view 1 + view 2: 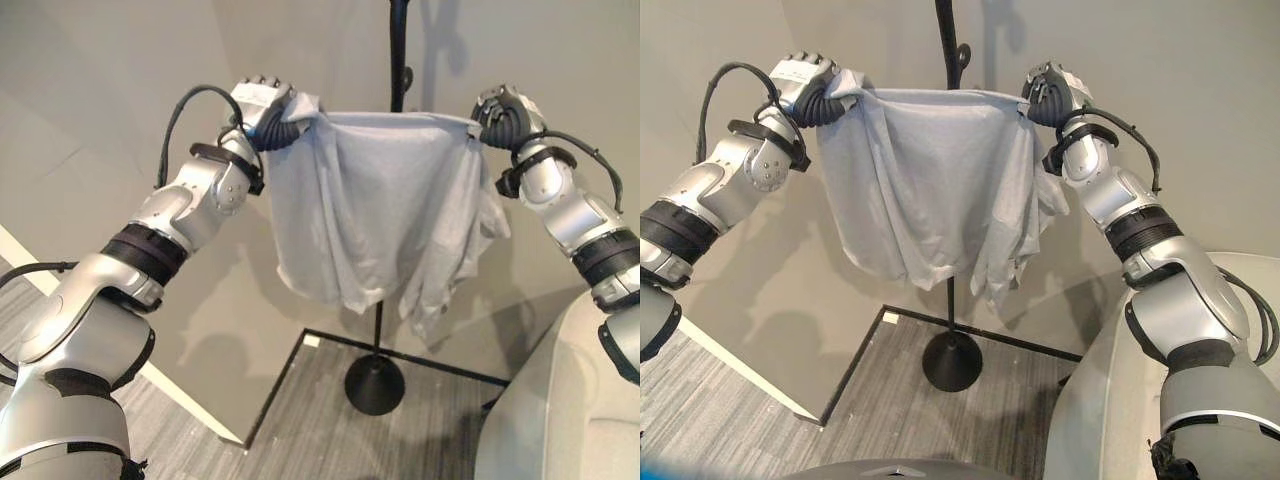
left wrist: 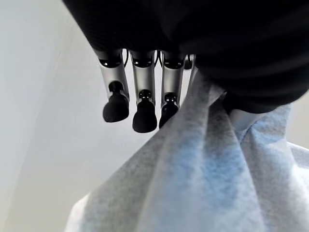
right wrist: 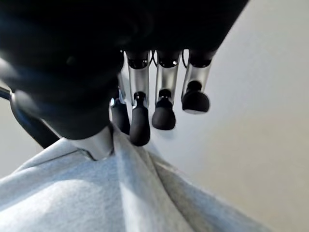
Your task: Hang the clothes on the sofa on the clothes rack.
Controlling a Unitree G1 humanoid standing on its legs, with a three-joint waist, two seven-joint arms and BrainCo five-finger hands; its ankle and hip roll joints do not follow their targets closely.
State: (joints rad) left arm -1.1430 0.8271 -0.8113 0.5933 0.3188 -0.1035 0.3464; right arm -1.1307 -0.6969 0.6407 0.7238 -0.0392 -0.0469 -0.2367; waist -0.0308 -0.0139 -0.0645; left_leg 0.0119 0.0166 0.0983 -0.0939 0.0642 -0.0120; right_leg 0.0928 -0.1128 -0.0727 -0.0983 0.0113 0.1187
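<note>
Both hands hold the light grey shirt (image 1: 375,210) stretched in front of the rack pole (image 1: 398,60). The left hand (image 1: 262,105) pinches 1 top corner at 10 o'clock and the right hand (image 1: 503,115) the other at 2 o'clock, the remaining fingers (image 2: 145,106) hanging loosely curled. The likely risk: the taut top edge slides past the hook (image 1: 406,76) and the shirt drops to the base (image 1: 374,384) – the pinches look shallow. The pole's top is cut off, and the shirt hides its middle. A sofa (image 1: 560,410) edge sits at 5 o'clock.
</note>
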